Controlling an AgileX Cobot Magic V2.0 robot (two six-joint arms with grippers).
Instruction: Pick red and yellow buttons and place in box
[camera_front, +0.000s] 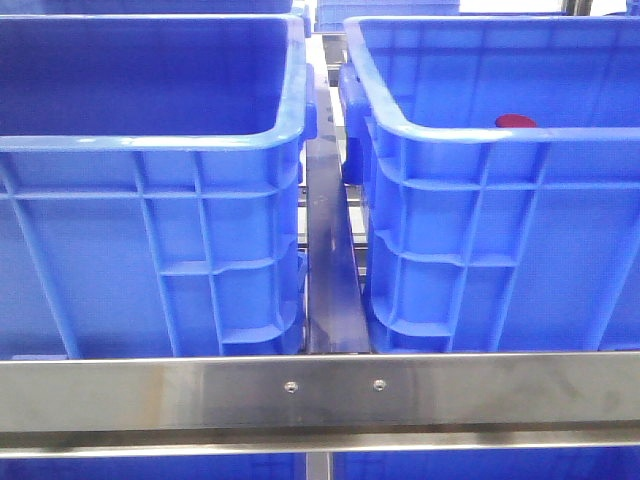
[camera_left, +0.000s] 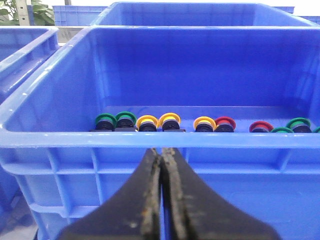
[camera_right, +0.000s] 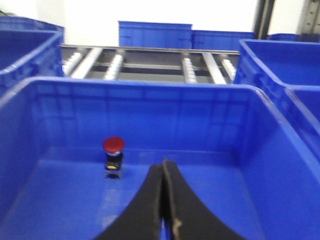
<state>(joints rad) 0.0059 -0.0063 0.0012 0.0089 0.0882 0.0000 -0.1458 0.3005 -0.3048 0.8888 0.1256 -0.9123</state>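
A row of red and yellow buttons (camera_left: 204, 123) stands among green ones inside the left crate (camera_left: 150, 137); they look light, rigid and slick-capped, best pinched at the dark base. Both left gripper (camera_left: 161, 200) and right gripper (camera_right: 164, 205) hover with jaws closed, empty. One red button (camera_right: 113, 145) sits in the box (camera_right: 260, 150).

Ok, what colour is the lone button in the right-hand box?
Red cap on a dark body; clearest in the right wrist view.
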